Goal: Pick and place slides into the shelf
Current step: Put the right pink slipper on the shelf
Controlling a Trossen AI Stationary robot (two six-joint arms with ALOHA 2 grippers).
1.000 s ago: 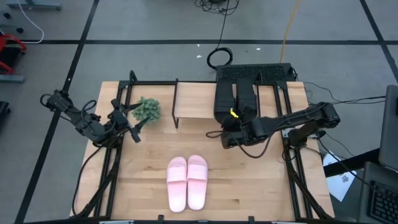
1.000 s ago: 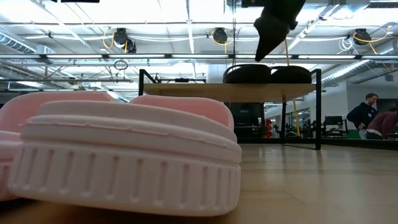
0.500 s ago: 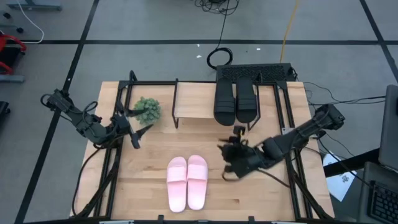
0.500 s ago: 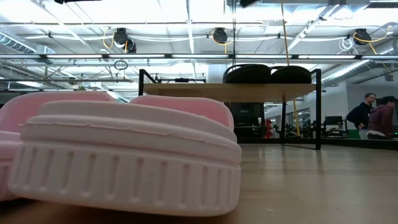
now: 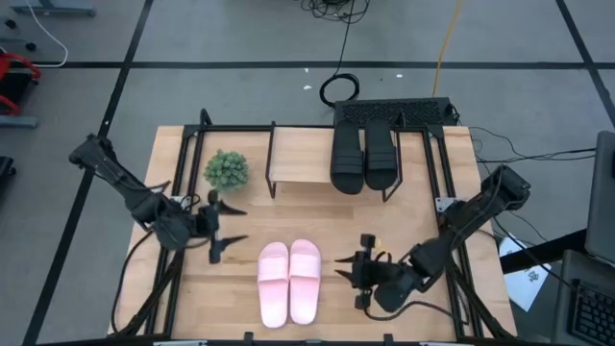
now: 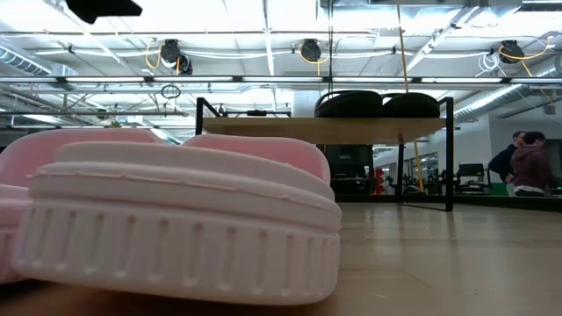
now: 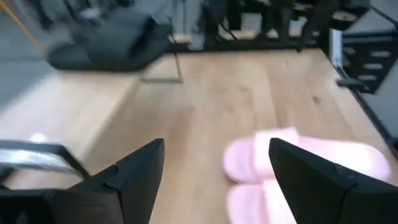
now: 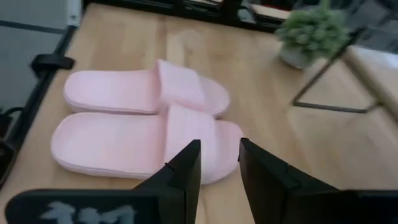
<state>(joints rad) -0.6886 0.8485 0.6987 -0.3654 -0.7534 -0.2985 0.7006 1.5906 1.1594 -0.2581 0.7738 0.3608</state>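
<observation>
The shelf stood at the far edge of the table. On the shelf's right half lay two slides side by side. A potted plant sat just left of the shelf. In front of the shelf, well apart, the other pair of slides lay together, the left gripper to their left and the right gripper to their right.

Black slides on shelf; pink slides on table

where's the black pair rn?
High view: the black slides sit side by side on the right end of the shelf, at the table's far edge.
</observation>
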